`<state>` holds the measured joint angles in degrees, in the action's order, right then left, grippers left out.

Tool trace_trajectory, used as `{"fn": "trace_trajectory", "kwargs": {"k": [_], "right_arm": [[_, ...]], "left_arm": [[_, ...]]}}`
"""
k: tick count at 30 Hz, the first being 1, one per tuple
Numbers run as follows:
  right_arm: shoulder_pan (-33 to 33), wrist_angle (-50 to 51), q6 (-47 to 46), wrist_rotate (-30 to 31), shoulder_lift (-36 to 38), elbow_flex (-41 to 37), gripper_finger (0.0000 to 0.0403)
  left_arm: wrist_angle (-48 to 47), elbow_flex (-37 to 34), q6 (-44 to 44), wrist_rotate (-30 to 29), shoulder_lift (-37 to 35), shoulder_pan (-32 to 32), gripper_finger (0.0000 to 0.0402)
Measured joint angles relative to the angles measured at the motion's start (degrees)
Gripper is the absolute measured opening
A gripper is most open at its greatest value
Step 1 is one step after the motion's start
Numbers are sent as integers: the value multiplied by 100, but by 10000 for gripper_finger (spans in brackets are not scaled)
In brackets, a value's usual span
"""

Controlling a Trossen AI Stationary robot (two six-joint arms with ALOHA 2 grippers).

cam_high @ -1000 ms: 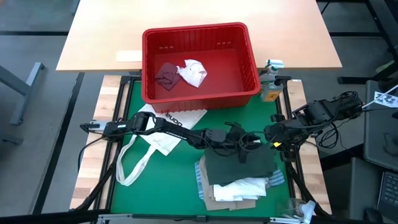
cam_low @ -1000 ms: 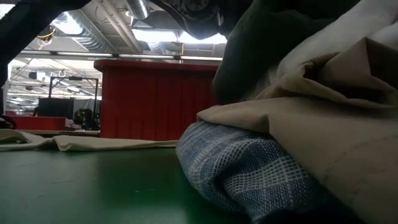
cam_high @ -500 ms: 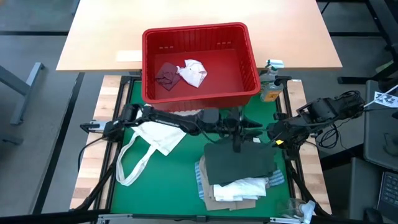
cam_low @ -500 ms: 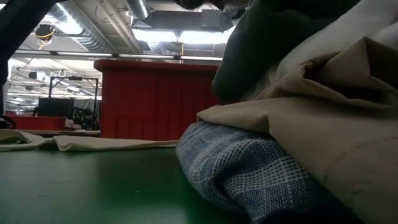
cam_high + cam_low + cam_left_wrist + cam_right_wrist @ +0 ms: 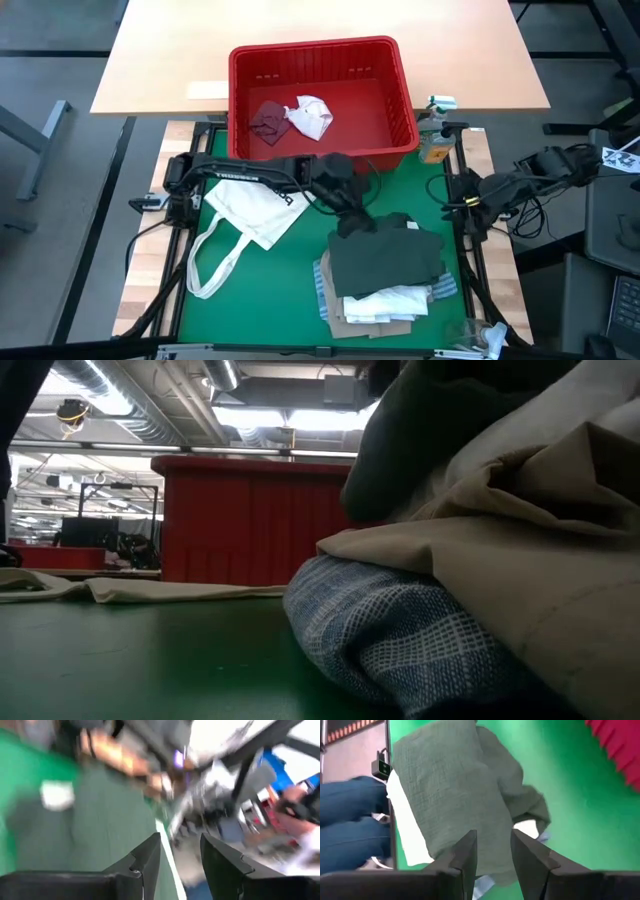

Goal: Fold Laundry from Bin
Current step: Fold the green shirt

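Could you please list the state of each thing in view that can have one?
Bin: upright, two small pieces left inside.
Maroon piece: crumpled in bin.
White piece: crumpled in bin.
Dark green-grey top: folded, topping the stack.
Tote bag: flat, straps loose.
Left tool: open, empty.
Right tool: open, empty.

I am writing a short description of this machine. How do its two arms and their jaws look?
Both arms are dark, nearly black, built of jointed tube-like segments. The left arm carries small white lettering on its long segment. Thin black cables loop beside the right arm. In the wrist views, each gripper ends in two flat, dark, angular jaws with a narrow gap between them.
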<state>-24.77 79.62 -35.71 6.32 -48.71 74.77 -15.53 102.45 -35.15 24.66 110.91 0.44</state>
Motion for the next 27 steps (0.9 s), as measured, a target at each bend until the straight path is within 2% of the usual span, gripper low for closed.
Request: {"fn": "trace_trajectory", "kwargs": {"k": [4, 10, 13, 16, 21, 27], "right_arm": [[0, -260, -519, -183, 327, -594, 117], [4, -378, -666, -296, 446, -1350, 117], [4, -381, -674, -691, 362, -1552, 117], [4, -465, -657, -947, 141, -1574, 117], [4, -547, -646, -1227, -198, -1576, 125], [4, -379, -644, -1642, -595, -1576, 188]], "left_arm": [[-1190, 0, -423, 612, -8, -157, 136], [-2805, -2, -710, 634, -6, -600, 137], [-3220, -2, -1165, 586, -6, -828, 137], [-3271, -2, -1341, 251, -4, -1071, 137], [-3244, -2, -1283, -648, 17, -1417, 138], [-3197, -27, -1558, -1067, 138, -1642, 138]]}}
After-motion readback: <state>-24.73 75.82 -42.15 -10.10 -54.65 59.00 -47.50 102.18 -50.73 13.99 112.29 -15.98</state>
